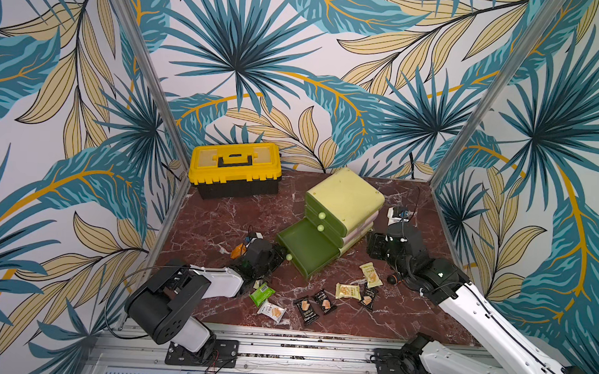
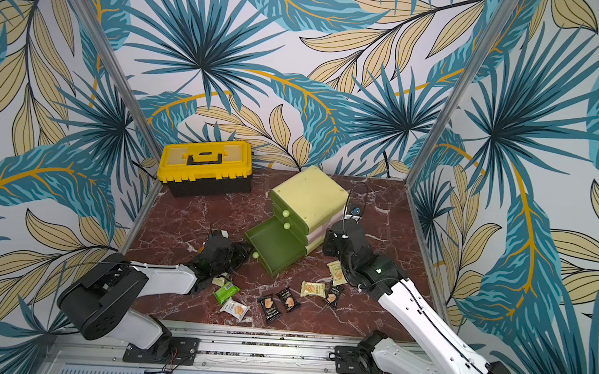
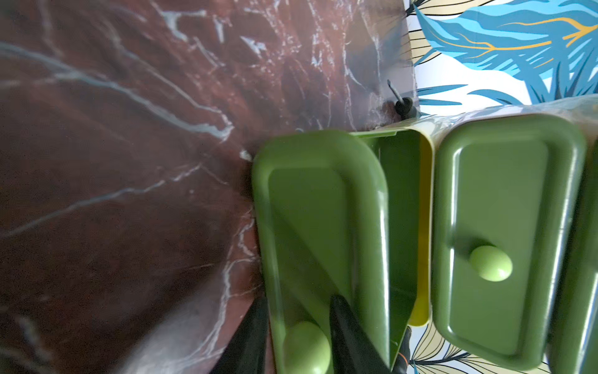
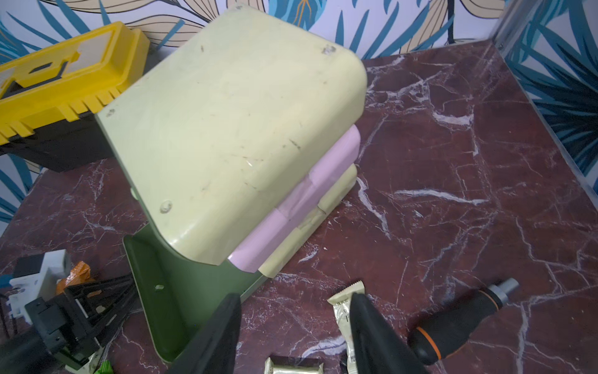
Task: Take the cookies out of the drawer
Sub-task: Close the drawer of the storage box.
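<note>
Straddling the knob (image 3: 305,349) of the open drawer (image 1: 305,247) with left claw (image 3: 300,296), clench impossible to tell; with right claw (image 4: 295,294) released beside cookies (image 1: 348,291). Best centred, squeezed, slid straight.

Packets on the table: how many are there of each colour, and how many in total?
Black packets: 3
Pale yellow packets: 3, one partly hidden by the left arm
Green packet: 1
White packet: 1
Orange packet: 1
Total: 9
</note>
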`<move>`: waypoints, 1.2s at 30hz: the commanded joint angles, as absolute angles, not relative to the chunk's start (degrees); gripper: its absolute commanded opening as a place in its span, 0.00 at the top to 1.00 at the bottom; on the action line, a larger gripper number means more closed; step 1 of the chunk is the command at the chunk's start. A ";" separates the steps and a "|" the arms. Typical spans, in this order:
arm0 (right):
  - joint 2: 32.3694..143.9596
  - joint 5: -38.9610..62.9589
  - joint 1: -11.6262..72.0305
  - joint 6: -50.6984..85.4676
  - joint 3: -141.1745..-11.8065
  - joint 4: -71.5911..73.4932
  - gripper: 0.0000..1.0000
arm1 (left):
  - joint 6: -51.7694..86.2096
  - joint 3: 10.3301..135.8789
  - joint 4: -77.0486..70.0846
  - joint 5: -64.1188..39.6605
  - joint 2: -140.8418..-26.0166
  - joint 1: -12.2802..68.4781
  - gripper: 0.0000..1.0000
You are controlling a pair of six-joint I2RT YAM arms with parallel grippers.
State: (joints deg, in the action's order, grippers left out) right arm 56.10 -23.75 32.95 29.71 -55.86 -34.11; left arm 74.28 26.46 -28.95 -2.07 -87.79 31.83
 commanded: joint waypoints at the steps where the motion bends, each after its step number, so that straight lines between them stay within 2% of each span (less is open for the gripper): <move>1: 54.81 -22.30 30.87 33.74 -53.23 -35.60 0.43 | 72.73 30.91 -31.87 -5.07 -90.78 32.22 0.64; 12: 50.92 -19.70 25.19 41.34 -48.47 -37.25 0.44 | 73.23 39.35 -34.71 -7.54 -100.55 35.57 0.65; 36: 48.76 -19.34 24.52 46.09 -44.49 -38.43 0.44 | 74.01 52.24 -35.27 -7.98 -112.91 38.19 0.65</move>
